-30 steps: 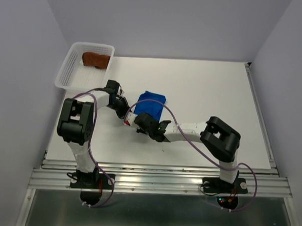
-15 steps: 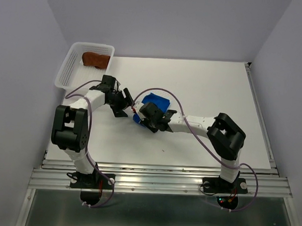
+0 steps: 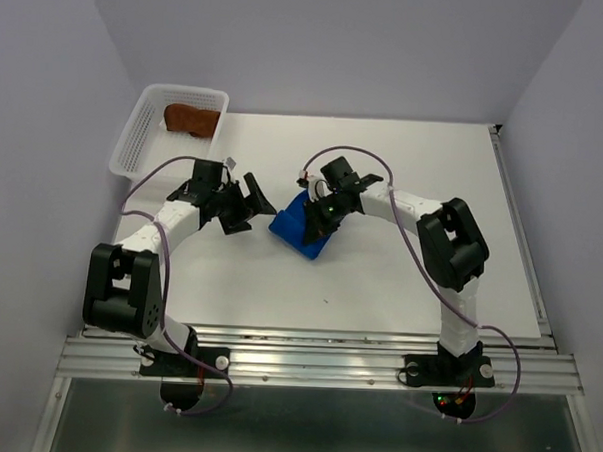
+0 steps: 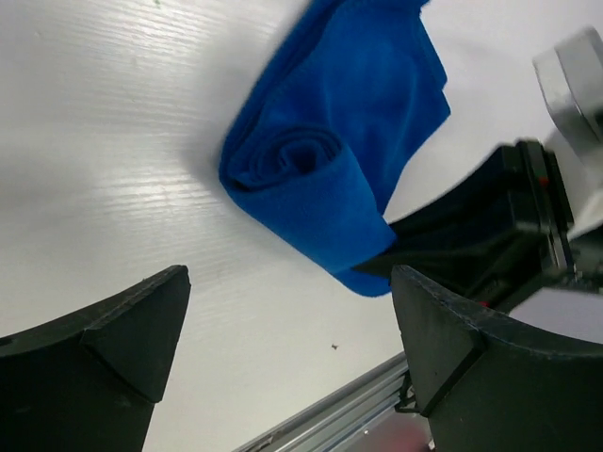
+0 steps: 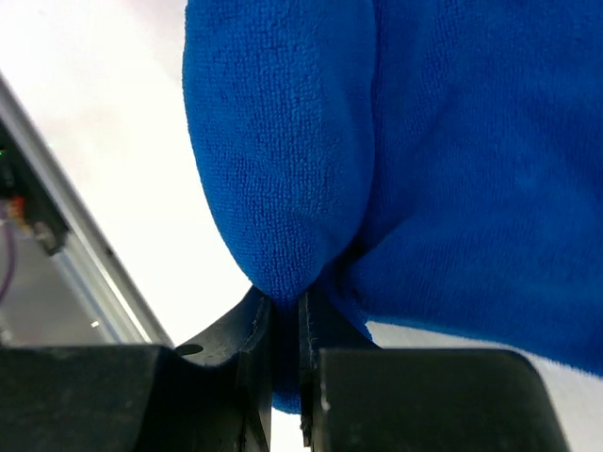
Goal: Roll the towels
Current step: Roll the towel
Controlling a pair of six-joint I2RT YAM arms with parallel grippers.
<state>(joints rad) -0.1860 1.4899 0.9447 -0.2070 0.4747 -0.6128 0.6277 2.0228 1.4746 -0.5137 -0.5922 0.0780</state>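
A blue towel (image 3: 299, 229) lies partly rolled on the white table (image 3: 410, 261); its spiral end (image 4: 297, 160) shows in the left wrist view. My right gripper (image 3: 318, 213) reaches over from the far right and is shut on a fold of the blue towel (image 5: 424, 141), the cloth pinched between its fingers (image 5: 254, 367). My left gripper (image 3: 253, 204) stands wide open just left of the roll, touching nothing, its fingers (image 4: 122, 344) apart on either side of bare table. The right gripper's black body (image 4: 471, 226) shows behind the roll. A rolled brown towel (image 3: 191, 118) lies in the basket.
A white mesh basket (image 3: 145, 149) stands at the far left corner of the table. Metal rails (image 3: 316, 362) run along the near edge. Purple cables loop off both arms above the table.
My left gripper opened and rose. My right gripper swung up and over with the towel's edge, turning the cloth into a roll.
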